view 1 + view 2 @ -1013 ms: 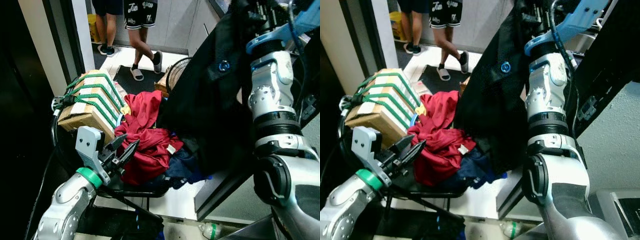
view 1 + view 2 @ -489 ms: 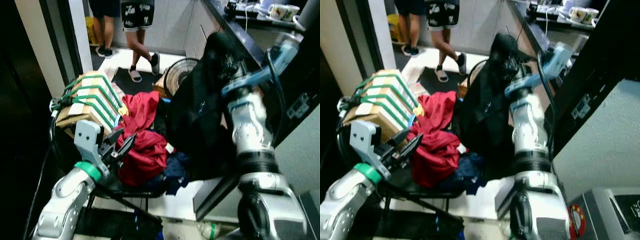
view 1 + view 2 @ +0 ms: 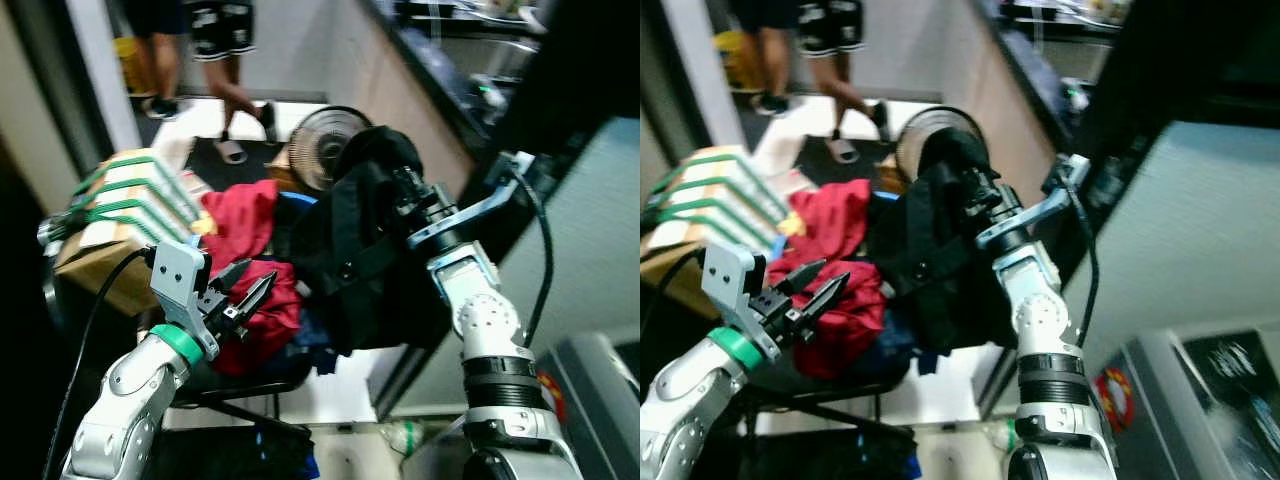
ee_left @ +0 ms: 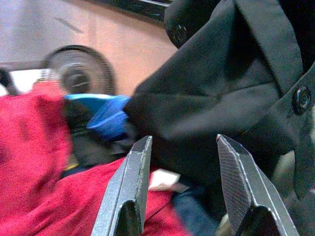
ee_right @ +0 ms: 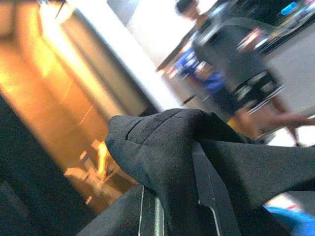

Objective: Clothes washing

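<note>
the black garment (image 3: 360,255) is held up by the right gripper (image 3: 400,185), whose fingers are closed through a bunched fold near the top of the cloth; in the right wrist view the fabric is seen draped over and around both fingers. from that clamp the garment hangs downward, so its long axis runs top to bottom, with the lower hem trailing against the pile of clothes (image 3: 250,290) heaped on the chair (image 3: 240,385) (red on top, something dark blue beneath).

the left gripper (image 3: 240,300) is held low over the red cloth, jaws apart and empty. the black garment lies straight ahead of those open fingers and a little above them, as the left wrist view shows: a buttoned edge is framed just beyond the fingertips (image 4: 142,147). the left arm is thus judged the nearer one for gathering the hanging hem, a short forward reach being all that seems needed.

a person (image 3: 215,40) is standing in the background.
</note>
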### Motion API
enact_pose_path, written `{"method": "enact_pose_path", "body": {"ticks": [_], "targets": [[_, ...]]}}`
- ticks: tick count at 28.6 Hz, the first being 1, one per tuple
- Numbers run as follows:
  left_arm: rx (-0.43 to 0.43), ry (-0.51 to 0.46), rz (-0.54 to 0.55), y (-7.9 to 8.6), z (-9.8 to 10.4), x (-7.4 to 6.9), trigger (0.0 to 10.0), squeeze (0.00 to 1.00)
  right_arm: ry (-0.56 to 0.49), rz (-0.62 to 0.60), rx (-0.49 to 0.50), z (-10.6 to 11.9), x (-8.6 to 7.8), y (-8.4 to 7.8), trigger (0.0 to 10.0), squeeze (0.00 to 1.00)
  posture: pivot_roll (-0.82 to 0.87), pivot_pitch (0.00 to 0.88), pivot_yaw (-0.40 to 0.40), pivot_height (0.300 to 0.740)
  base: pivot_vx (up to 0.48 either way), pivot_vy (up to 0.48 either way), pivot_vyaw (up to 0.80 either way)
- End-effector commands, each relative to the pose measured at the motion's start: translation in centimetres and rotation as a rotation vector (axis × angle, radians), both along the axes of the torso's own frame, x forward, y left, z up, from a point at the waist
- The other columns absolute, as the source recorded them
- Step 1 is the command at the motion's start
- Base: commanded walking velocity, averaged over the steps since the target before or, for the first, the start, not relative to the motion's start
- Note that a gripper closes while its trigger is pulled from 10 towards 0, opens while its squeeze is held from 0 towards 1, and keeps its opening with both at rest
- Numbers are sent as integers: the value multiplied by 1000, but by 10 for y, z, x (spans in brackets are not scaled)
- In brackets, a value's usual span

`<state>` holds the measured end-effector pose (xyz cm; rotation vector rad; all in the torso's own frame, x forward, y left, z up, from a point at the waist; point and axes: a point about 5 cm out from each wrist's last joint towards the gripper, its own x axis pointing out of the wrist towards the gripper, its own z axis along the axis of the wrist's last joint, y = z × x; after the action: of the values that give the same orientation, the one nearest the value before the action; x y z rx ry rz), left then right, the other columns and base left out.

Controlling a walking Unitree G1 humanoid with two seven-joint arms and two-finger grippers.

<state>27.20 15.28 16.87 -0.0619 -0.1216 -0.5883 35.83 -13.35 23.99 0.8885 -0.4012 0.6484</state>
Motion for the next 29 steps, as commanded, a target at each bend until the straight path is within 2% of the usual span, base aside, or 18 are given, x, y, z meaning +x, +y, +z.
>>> {"method": "enact_pose_path", "body": {"ticks": [1, 10, 21, 26, 27, 28, 29], "targets": [[-1, 4, -26, -4, 1, -2, 10000, 0, -38, 14, 42, 13, -2, -5, 10000, 0, 106, 0, -42, 740, 0, 0, -800], [2, 12, -30, -3, 0, -3, 10000, 0, -16, 14, 86, 11, -1, -14, 10000, 0, 111, 0, -42, 740, 0, 0, -800], [1, 16, -40, -5, 0, -3, 10000, 0, 16, 45, 188, 8, 3, -20, 10000, 0, 116, 0, -45, 740, 0, 0, -800], [1, 16, -42, -5, 0, -4, 10000, 0, 24, 35, 167, 9, 6, -20, 10000, 0, 116, 0, -47, 740, 0, 0, -800], [2, 15, -41, -4, 1, -4, 10000, 0, 8, 32, 128, 17, 8, -17, 10000, 0, 116, 0, -47, 740, 0, 0, -800], [2, 15, -41, -4, 1, -4, 10000, 0, 8, 32, 128, 17, 8, -17, 10000, 0, 116, 0, -47, 740, 0, 0, -800], [3, 12, -39, -3, 2, -4, 10000, 0, -28, 21, 86, 29, 9, -13, 10000, 0, 118, 0, -50, 740, 0, 0, -800]]}}
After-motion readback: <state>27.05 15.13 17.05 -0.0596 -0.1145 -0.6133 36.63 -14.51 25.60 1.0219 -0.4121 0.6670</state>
